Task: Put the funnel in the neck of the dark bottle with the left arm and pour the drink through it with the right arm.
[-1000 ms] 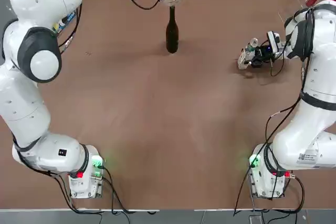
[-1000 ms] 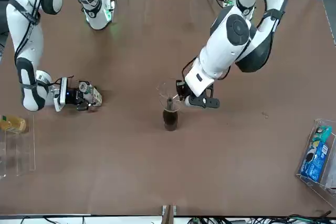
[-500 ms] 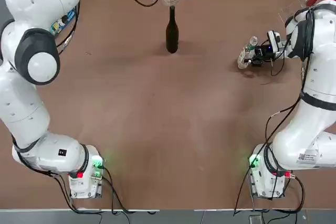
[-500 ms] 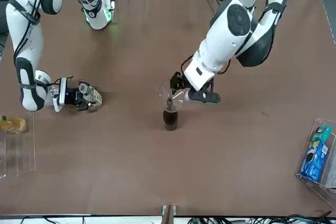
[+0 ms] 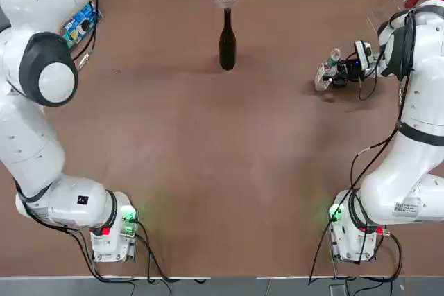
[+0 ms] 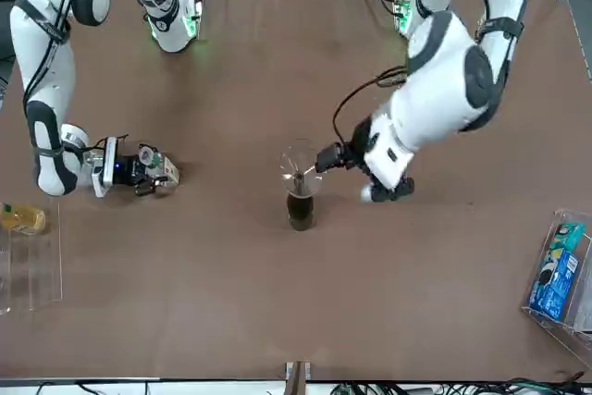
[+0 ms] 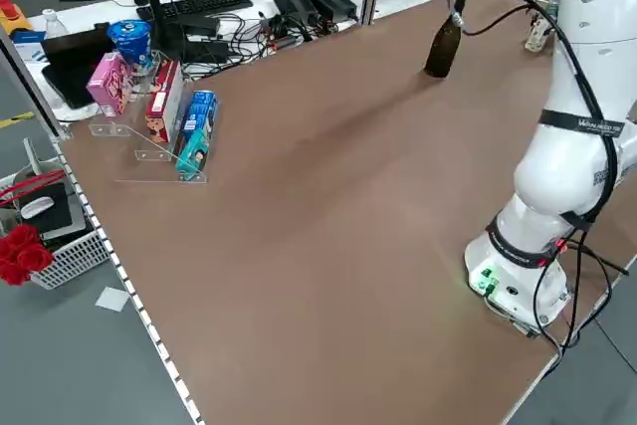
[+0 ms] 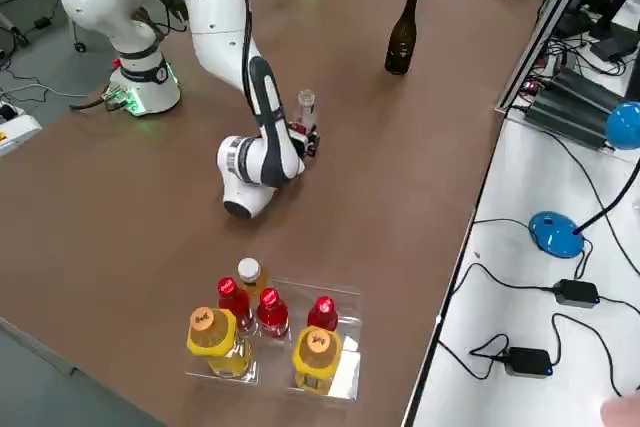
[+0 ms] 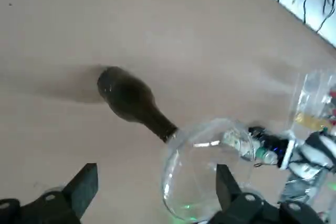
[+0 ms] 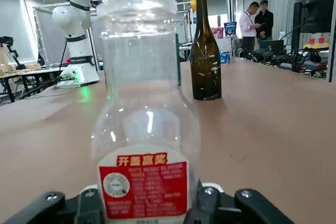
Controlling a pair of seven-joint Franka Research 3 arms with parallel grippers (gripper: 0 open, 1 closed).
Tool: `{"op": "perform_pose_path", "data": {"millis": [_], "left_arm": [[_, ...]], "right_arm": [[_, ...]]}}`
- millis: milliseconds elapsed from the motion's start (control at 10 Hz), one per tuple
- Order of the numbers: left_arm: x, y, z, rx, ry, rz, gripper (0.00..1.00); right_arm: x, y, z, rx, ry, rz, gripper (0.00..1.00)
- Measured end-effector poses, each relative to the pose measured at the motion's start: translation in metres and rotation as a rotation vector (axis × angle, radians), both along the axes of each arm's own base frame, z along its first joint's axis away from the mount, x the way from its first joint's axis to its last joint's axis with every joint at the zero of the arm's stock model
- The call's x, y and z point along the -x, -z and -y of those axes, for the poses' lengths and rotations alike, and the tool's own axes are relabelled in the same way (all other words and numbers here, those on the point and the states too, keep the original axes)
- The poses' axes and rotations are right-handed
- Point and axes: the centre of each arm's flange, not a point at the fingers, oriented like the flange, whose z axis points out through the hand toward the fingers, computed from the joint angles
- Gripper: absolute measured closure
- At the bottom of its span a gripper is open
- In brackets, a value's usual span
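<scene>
The clear funnel [image 6: 299, 163] sits in the neck of the dark bottle [image 6: 300, 211], which stands upright near the table's far edge. My left gripper [image 6: 323, 161] is open just beside the funnel on my left side, not touching it. In the left wrist view the funnel [image 9: 202, 166] and bottle [image 9: 128, 98] lie beyond the spread fingers [image 9: 84, 187]. My right gripper [image 8: 299, 137] is shut on the lower body of the drink [image 8: 306, 107], a small clear plastic bottle held upright above the table at my right. The drink [image 10: 144, 129] fills the right wrist view.
A clear tray [image 8: 345, 347] with red and yellow bottles stands at the near edge in the right side view. A rack of boxes [image 7: 164, 116] sits at my left edge. Cables and a keyboard lie beyond the far edge. Two people [image 10: 257, 17] stand far off.
My left gripper opened, let go of the funnel and drew back toward my left. My right gripper stayed closed on the drink. The funnel stays in the bottle's neck.
</scene>
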Motion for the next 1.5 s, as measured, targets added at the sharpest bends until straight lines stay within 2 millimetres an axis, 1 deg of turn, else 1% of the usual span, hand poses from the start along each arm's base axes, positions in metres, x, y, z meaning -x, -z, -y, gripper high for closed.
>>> {"op": "perform_pose_path", "data": {"millis": [100,200,300,400,500,600,700,800,900,1000,1100,1200,1300,1400,1500], "left_arm": [[-0.007,0.012,-0.008,0.011,-0.018,-0.031,0.02],[-0.015,0.031,-0.013,0.013,0.01,-0.036,0.03],[-0.024,0.052,-0.02,0.021,0.087,-0.003,0.04],[-0.032,0.067,-0.031,0.034,0.18,0.053,0.07],[-0.037,0.073,-0.039,0.044,0.26,0.108,0.07],[-0.037,0.076,-0.041,0.051,0.341,0.16,0.09],[-0.036,0.077,-0.04,0.057,0.434,0.219,0.17],[-0.032,0.08,-0.045,0.063,0.534,0.256,0.26],[-0.025,0.081,-0.052,0.071,0.635,0.275,0.23],[-0.018,0.082,-0.06,0.081,0.736,0.308,0.11],[-0.014,0.085,-0.069,0.115,0.79,0.329,0.01],[-0.012,0.088,-0.076,0.185,0.821,0.365,0.01],[-0.011,0.094,-0.076,0.278,0.889,0.443,0.01],[-0.009,0.104,-0.067,0.378,0.98,0.559,0.0],[-0.007,0.116,-0.052,0.48,1.066,0.7,0.0]], "right_arm": [[0.001,-0.001,0.005,0.005,0.007,-0.009,0.54],[0.001,-0.002,0.007,0.01,0.011,-0.019,0.54],[0.001,-0.003,0.011,0.017,0.014,-0.025,0.54],[0.001,-0.005,0.013,0.023,0.014,-0.034,0.54],[0.0,-0.009,0.013,0.024,0.013,-0.044,0.54],[-0.003,-0.014,0.014,0.028,0.014,-0.063,0.54],[-0.008,-0.023,0.014,0.033,0.016,-0.09,0.54],[-0.013,-0.037,0.015,0.041,0.019,-0.116,0.54],[-0.018,-0.053,0.018,0.05,0.024,-0.137,0.54],[-0.022,-0.066,0.019,0.055,0.031,-0.158,0.54],[-0.025,-0.075,0.02,0.058,0.037,-0.182,0.54],[-0.028,-0.085,0.019,0.064,0.038,-0.206,0.55],[-0.033,-0.099,0.019,0.079,0.043,-0.233,0.55],[-0.038,-0.117,0.02,0.101,0.055,-0.257,0.55],[-0.043,-0.137,0.021,0.12,0.071,-0.277,0.55]]}}
